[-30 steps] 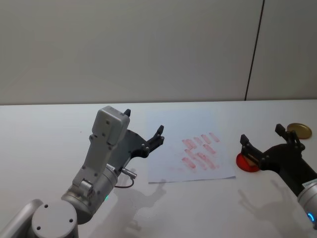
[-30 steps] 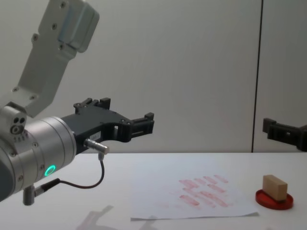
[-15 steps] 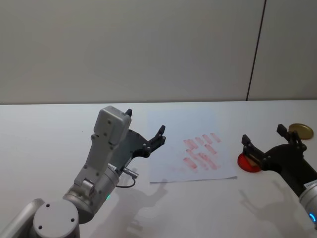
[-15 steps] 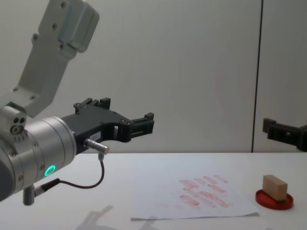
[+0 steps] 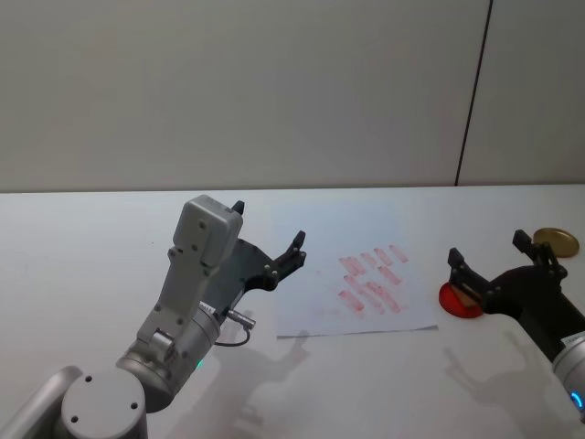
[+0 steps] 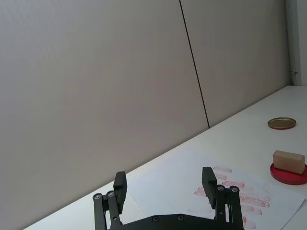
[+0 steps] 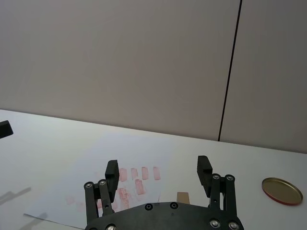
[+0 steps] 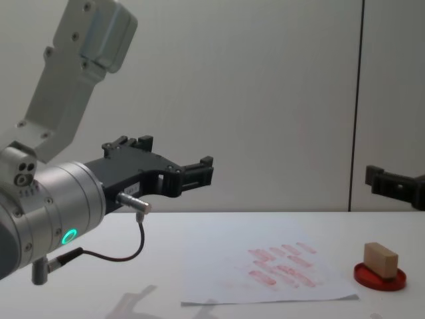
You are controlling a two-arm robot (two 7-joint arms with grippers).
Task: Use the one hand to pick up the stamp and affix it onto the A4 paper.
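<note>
The stamp [image 8: 380, 258], a tan wooden block, stands on a round red ink pad [image 8: 378, 278] to the right of the A4 paper [image 8: 219, 272]. That white sheet carries rows of red marks. My right gripper [image 5: 487, 249], on the blue-ringed arm, hovers open above and just in front of the stamp [image 7: 183, 197] and touches nothing. In the head view its near finger covers most of the stamp, and the ink pad [image 5: 454, 302] shows below it. My left gripper [image 5: 267, 227], on the green-ringed arm, hangs open and empty over the paper's [image 5: 320, 247] left edge.
A gold round lid [image 5: 556, 240] lies on the white table beyond the ink pad, at the far right. A grey wall with a dark vertical seam runs behind the table. The left arm's big silver wrist [image 8: 46, 212] looms at the front left.
My right gripper has drifted slightly to the right, staying open above the stamp. The left arm, stamp and paper have not moved.
</note>
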